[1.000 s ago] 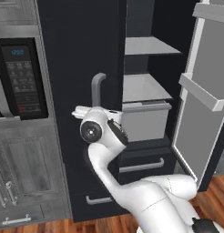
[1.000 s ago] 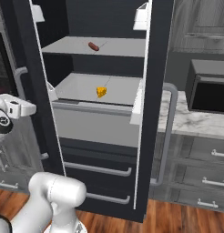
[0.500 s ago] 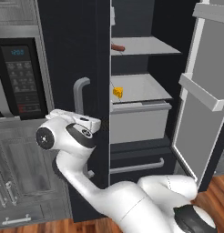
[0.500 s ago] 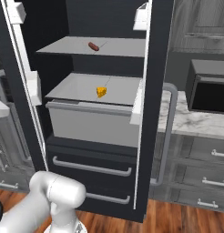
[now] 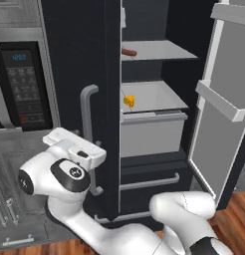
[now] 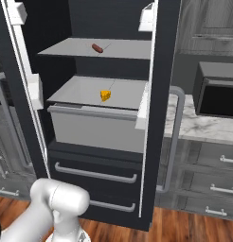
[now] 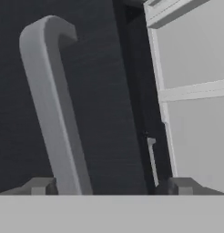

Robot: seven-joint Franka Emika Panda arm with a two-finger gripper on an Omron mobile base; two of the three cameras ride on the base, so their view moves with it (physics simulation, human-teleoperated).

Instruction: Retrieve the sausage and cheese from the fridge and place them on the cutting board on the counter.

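Note:
The black fridge (image 5: 74,60) stands with both doors swung open. On its upper shelf lies the reddish-brown sausage (image 5: 128,52) (image 6: 97,47). One shelf lower, above the grey drawer, sits the yellow cheese (image 5: 129,101) (image 6: 105,95). My gripper (image 7: 111,184) (image 5: 97,157) is at the lower part of the left door's grey handle (image 7: 54,104) (image 5: 87,124). It is open, its tips spread wide, and the handle bar rises just inside the left tip without being clamped. The cutting board is out of view.
A wall oven with a dark display (image 5: 22,84) stands left of the fridge. The right fridge door (image 5: 219,99) juts out with its shelf rail. A marble counter (image 6: 203,127) over grey drawers holds a dark microwave (image 6: 218,94). The floor is wood.
The gripper's fingers have spread and let go of the left door handle. The left door has swung wider, so the sausage and cheese now show in the left base view.

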